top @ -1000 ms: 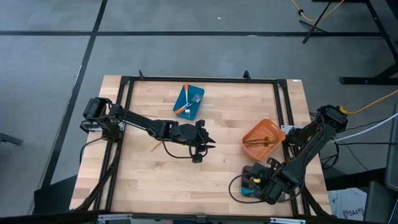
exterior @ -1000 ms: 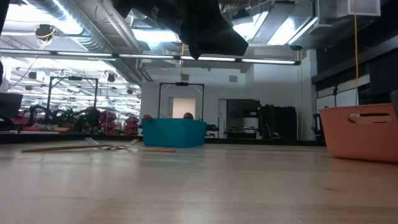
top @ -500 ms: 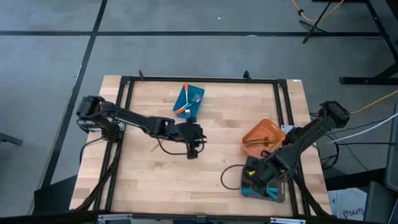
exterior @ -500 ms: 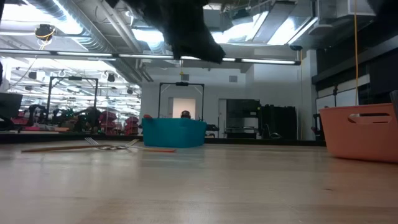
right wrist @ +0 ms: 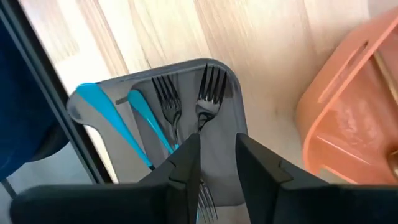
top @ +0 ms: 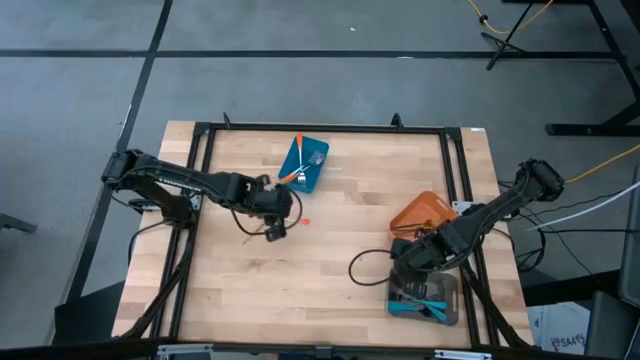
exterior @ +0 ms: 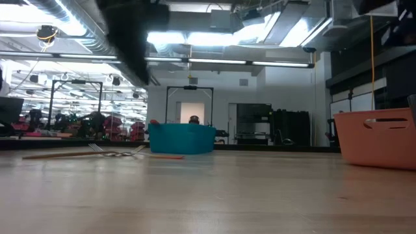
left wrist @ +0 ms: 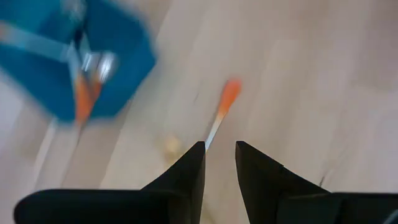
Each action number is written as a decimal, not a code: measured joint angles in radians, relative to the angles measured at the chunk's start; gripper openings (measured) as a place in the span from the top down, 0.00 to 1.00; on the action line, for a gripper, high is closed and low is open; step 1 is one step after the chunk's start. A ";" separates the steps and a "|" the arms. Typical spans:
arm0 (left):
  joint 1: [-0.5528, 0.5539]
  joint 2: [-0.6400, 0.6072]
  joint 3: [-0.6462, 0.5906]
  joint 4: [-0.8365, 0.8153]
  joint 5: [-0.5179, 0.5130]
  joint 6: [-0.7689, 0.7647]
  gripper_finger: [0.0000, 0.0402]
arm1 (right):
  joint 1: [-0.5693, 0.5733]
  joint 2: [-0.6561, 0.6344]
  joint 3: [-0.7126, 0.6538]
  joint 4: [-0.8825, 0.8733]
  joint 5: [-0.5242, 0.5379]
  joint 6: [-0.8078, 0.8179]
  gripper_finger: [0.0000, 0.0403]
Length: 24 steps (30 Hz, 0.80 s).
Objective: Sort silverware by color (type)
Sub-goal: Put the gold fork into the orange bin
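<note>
Over the table's middle, your left gripper (left wrist: 219, 154) shows a narrow gap between its fingertips with a fork's metal end running into it; whether it pinches that orange-handled fork (left wrist: 225, 107) you cannot tell, and the view is blurred. At the near right corner your right gripper (right wrist: 217, 149) hangs over the grey container (right wrist: 231, 106), fingers slightly apart, a fork's tines (right wrist: 211, 93) showing just past them. At least three blue-handled forks (right wrist: 140, 115) lie inside it. More forks sit in the blue container (top: 305, 163) and the orange container (top: 422, 222).
</note>
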 joint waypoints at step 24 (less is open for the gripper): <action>-0.021 0.017 -0.410 0.114 0.187 -0.440 0.79 | -0.007 0.001 0.149 -0.013 0.242 -0.264 0.77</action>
